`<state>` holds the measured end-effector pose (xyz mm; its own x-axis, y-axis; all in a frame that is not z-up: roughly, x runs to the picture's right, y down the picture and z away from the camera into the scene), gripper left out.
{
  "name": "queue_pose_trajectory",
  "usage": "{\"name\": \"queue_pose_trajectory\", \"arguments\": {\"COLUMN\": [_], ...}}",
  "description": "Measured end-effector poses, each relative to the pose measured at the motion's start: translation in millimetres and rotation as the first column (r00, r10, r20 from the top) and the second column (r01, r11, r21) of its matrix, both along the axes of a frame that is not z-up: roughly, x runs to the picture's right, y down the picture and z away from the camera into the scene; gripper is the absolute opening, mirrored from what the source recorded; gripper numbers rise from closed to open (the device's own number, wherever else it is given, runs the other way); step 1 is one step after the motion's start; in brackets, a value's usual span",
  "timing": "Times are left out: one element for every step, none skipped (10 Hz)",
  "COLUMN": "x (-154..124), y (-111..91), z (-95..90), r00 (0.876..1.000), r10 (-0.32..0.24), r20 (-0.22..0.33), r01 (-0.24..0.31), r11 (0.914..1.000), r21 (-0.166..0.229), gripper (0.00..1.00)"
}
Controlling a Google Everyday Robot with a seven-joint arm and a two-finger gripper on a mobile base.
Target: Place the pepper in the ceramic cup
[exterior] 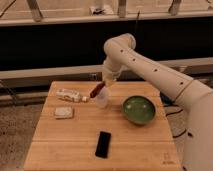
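Note:
The dark-red pepper [97, 89] hangs tilted from my gripper [105, 83], just above and left of the rim of the white ceramic cup [102, 98]. The cup stands upright on the wooden table [75, 140], left of the green bowl. My gripper sits at the end of the white arm [150, 65], which reaches in from the right and comes down over the cup. The gripper is shut on the pepper's upper end; the lower end points down to the left.
A green bowl [139, 109] stands right of the cup. A black phone [103, 144] lies near the table's front. A white wrapped packet [68, 95] and a pale square item [63, 112] lie at the left. A dark rail runs behind the table.

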<state>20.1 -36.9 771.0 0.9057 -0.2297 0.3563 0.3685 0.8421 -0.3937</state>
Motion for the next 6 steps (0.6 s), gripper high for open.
{"name": "queue_pose_trajectory", "arguments": {"x": [1.3,2.0,5.9,10.7,13.3,19.0], "y": [-3.8,-6.2,-7.1,-7.9,-7.9,-7.7], "z": [4.2,9.4,14.8,20.3,24.7,29.6], "r00": [1.000,1.000,0.999,0.998,0.996,0.995], "r10": [0.006,0.017,0.026,0.039,0.048,0.057], "r20": [-0.013,-0.026,-0.042,-0.058,-0.070,-0.084], "r01": [-0.006,-0.017,-0.026,-0.039,-0.048,-0.057], "r11": [1.0000,0.9999,0.9997,0.9992,0.9989,0.9984], "r21": [0.003,0.004,0.005,0.006,0.006,0.006], "gripper": [0.02,0.10,0.19,0.31,0.40,0.51]}}
